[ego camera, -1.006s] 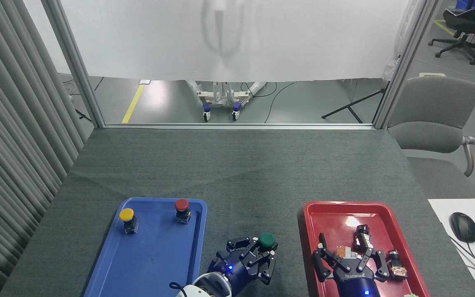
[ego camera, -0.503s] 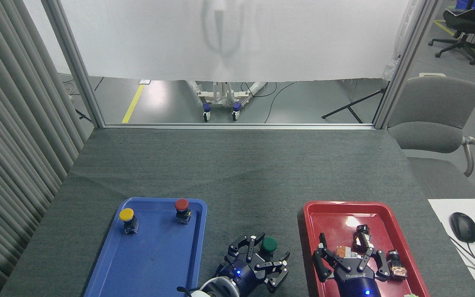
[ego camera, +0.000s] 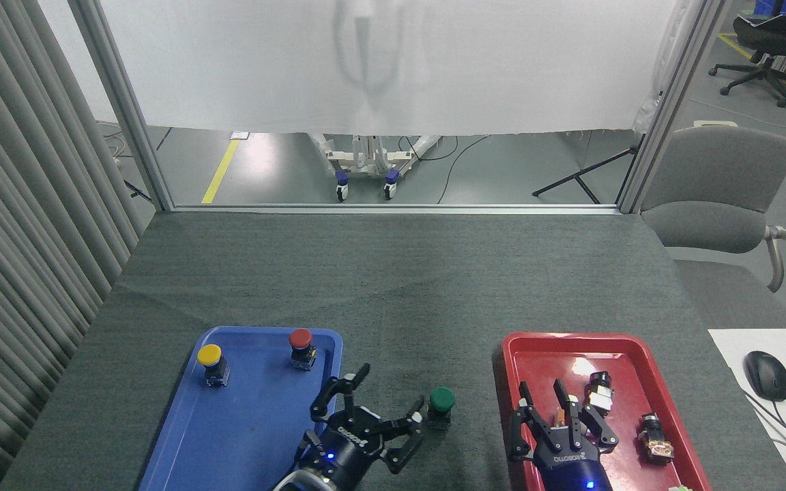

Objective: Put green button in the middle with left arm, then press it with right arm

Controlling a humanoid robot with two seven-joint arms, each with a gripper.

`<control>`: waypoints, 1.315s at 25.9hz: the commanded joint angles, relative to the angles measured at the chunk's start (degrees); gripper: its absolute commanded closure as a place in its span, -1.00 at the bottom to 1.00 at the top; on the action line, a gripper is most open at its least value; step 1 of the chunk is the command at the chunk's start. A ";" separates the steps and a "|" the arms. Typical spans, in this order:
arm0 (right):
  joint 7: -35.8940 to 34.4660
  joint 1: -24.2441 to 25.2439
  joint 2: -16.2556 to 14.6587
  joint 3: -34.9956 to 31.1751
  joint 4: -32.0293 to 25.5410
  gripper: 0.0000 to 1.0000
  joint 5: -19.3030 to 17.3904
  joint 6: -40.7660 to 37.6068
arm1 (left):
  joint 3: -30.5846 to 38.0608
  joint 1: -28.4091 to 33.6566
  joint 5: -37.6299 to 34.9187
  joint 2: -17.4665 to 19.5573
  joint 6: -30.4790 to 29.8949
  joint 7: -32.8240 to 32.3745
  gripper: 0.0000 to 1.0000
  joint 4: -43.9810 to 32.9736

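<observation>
At the left of the dark grey surface (ego camera: 393, 273) lies a blue tray (ego camera: 243, 436), carrying a yellow-capped button (ego camera: 210, 363) near its far left corner and a red-capped button (ego camera: 301, 347) near its far right corner, both upright. Just past the tray's right rim, the left gripper (ego camera: 383, 409) reaches in from the bottom edge with its fingers (ego camera: 338, 394) spread wide apart, holding nothing. The green button (ego camera: 441, 406) stands upright on the bare cloth between the two trays, just to the right of the left gripper's nearest fingertip; whether that tip touches the button's base cannot be told, but the button sits outside the span of the fingers, not between them. Further right is a red tray (ego camera: 645, 354), over which the right gripper (ego camera: 560, 409) is poised, its fingers parted and empty, well apart from the green button. Small switch parts (ego camera: 655, 436) lie in the red tray beside that gripper.
</observation>
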 commanded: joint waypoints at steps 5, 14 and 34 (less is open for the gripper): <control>-0.07 -0.56 0.17 5.50 1.64 1.00 1.80 -0.26 | 16.90 11.94 0.41 5.71 2.62 -0.67 -1.00 -11.63; -0.07 -6.72 1.22 9.36 9.82 1.00 2.94 0.27 | 25.52 14.84 5.33 4.13 1.03 -0.67 -1.00 -11.63; 0.10 -7.16 2.89 13.76 17.29 1.00 3.56 4.04 | 26.48 15.28 5.15 6.15 5.34 0.20 -1.00 -13.47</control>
